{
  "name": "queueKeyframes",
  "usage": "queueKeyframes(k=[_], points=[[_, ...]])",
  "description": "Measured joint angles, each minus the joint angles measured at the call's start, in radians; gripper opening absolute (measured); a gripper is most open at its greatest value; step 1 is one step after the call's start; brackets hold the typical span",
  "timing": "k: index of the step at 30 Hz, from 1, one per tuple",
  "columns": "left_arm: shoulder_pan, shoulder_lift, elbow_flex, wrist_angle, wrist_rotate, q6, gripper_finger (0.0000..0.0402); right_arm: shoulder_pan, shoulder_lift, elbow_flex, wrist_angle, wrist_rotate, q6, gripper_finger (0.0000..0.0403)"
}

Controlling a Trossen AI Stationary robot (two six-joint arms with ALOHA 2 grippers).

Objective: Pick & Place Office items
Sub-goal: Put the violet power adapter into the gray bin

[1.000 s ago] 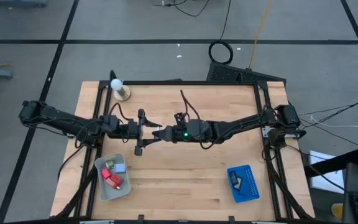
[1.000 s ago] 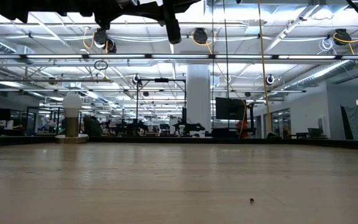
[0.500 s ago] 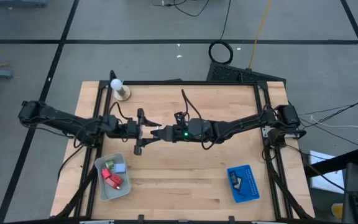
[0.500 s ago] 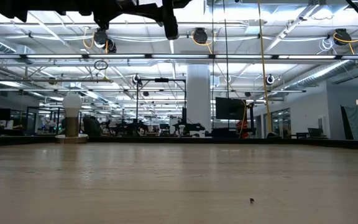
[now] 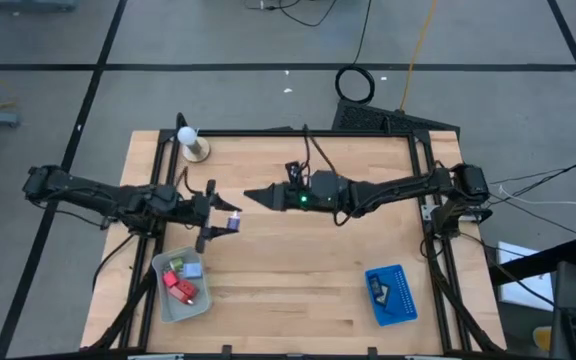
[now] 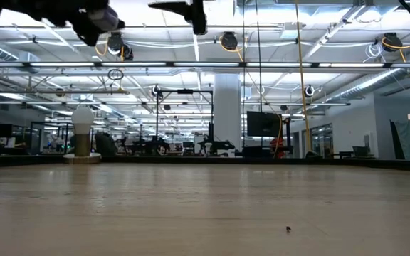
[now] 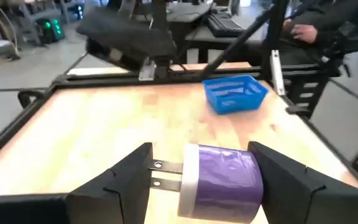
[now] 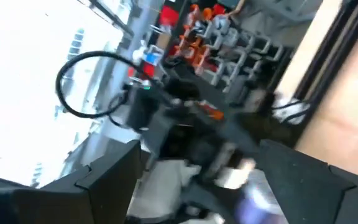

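A purple plug piece (image 7: 222, 180) with a pale face and two metal prongs sits between the fingers of my left gripper (image 7: 201, 149), which is shut on it. In the high view this gripper (image 5: 218, 218) hangs left of the table's middle, the purple piece (image 5: 232, 221) at its tip. My right gripper (image 5: 248, 195) hovers a little farther back and to the right, clear of the piece. In its own wrist view the right gripper (image 8: 197, 155) is open with nothing between its fingers. More office items, red, green and light blue, lie in the grey tray (image 5: 163, 300). My left gripper pinches the purple piece end to end. One finger (image 7: 129, 180) meets the prong tips (image 7: 158, 175); the other (image 7: 284, 180) meets the body's rear end (image 7: 253, 177). The fingers reach nearly level from the table's left. The piece lies across the gap, lifted clear of the table.
A blue tray (image 5: 403, 305) with a dark item stands near the front right. The white ball on its wooden base (image 5: 191, 142) is at the far left corner. A dark frame (image 5: 298, 133) runs around the table's edges. Bare wood lies between the two trays.
The two grippers met tip to tip over the table's middle and have drawn apart. My left gripper has gone toward the table's left edge with the purple piece. My right gripper has moved slightly toward the far edge and risen a little.
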Motion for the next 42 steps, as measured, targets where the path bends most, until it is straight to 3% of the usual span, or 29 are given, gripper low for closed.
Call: queueKeyframes(k=[5, 10, 17, 24, 32, 42], points=[[-0.046, -0.098, 0.004, -0.085, -0.002, -0.04, 0.0234, -0.051, -0.063, -0.061, -0.019, -0.001, -0.079, 0.032], [-0.088, -0.165, 0.02, -0.158, -0.005, -0.082, 0.0234, -0.102, -0.204, -0.229, -0.007, 0.034, -0.062, 0.032], [-0.145, -0.183, 0.144, -0.429, -0.009, -0.136, 0.0234, -0.087, -0.427, -0.563, 0.054, 0.195, 0.045, 0.032], [-0.217, -0.181, 0.223, -0.64, 0.075, -0.287, 0.0234, 0.027, -0.534, -0.809, 0.225, 0.384, 0.154, 0.032], [-0.347, -0.181, 0.223, -0.796, 0.123, -0.497, 0.0234, 0.153, -0.535, -0.874, 0.304, 0.55, 0.162, 0.032], [-0.473, -0.17, 0.223, -0.907, 0.042, -0.604, 0.0234, 0.197, -0.534, -0.874, 0.304, 0.603, 0.162, 0.032]])
